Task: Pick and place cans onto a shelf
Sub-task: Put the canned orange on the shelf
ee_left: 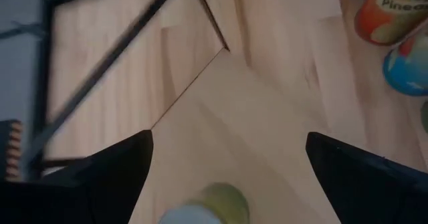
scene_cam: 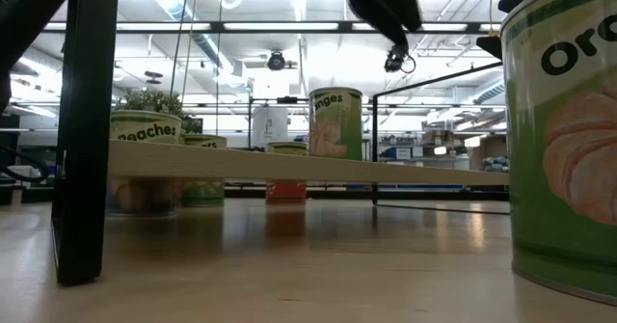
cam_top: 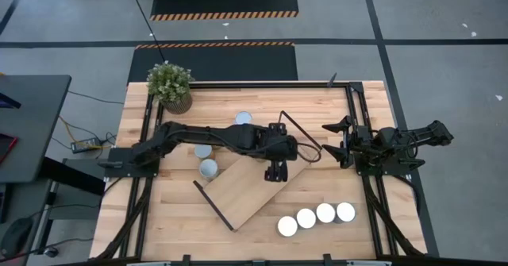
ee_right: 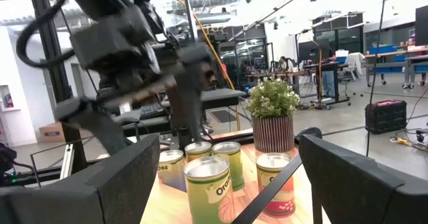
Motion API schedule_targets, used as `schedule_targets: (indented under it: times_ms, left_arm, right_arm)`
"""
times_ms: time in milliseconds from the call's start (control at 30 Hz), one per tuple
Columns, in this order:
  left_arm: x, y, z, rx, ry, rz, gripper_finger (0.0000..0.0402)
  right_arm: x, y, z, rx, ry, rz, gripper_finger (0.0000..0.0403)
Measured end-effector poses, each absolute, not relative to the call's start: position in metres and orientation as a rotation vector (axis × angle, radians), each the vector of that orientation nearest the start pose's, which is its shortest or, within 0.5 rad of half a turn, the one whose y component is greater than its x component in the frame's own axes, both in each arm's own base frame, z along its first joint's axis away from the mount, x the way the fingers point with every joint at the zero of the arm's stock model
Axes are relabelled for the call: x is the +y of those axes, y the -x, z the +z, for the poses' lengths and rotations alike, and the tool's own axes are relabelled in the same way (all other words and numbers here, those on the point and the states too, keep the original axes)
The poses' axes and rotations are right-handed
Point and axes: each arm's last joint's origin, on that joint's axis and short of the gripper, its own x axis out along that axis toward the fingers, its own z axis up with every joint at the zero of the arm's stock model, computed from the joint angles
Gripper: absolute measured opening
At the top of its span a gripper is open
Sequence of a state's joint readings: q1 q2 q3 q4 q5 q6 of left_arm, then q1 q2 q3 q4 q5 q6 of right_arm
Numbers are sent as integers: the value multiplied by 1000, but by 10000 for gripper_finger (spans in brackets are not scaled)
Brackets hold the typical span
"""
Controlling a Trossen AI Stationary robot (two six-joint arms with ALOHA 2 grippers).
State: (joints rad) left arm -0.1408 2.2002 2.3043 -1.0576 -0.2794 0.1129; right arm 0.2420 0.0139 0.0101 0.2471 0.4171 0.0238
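The shelf (cam_top: 246, 190) is a light-wood board lying slantwise mid-table, raised on black wire frames (scene_cam: 87, 130) at its short ends. One green-labelled can (scene_cam: 335, 122) stands upright on the board. In the left wrist view it shows (ee_left: 210, 207) between my fingers. My left gripper (cam_top: 276, 169) hangs open just above this can, clear of it, and hides it in the high view. A row of several cans (cam_top: 316, 217) stands at the near right. Three more cans (cam_top: 208, 167) stand left of the shelf. My right gripper (cam_top: 340, 139) is open and empty at the right.
A potted plant (cam_top: 170, 85) stands at the far left corner. One can (scene_cam: 564, 140) stands close to the low camera. Black frame rails run along both table sides (cam_top: 353, 115). Bare wood shows at the near left (cam_top: 167, 210).
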Motion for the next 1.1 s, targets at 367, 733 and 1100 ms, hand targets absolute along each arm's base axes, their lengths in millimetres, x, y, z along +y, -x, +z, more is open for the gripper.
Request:
schedule_targets:
  times_ms: [367, 733, 1100]
  left_arm:
    - [-110, -440, 321, 876, -393, 104, 400]
    - [-117, -431, 309, 737, -347, 131, 400]
    - [-100, -376, 310, 407, -241, 225, 400]
  right_arm:
    - [11, -93, 190, -239, -105, -171, 366]
    - [10, -91, 195, -294, -126, -171, 366]
    - [11, -93, 211, -311, -60, -178, 366]
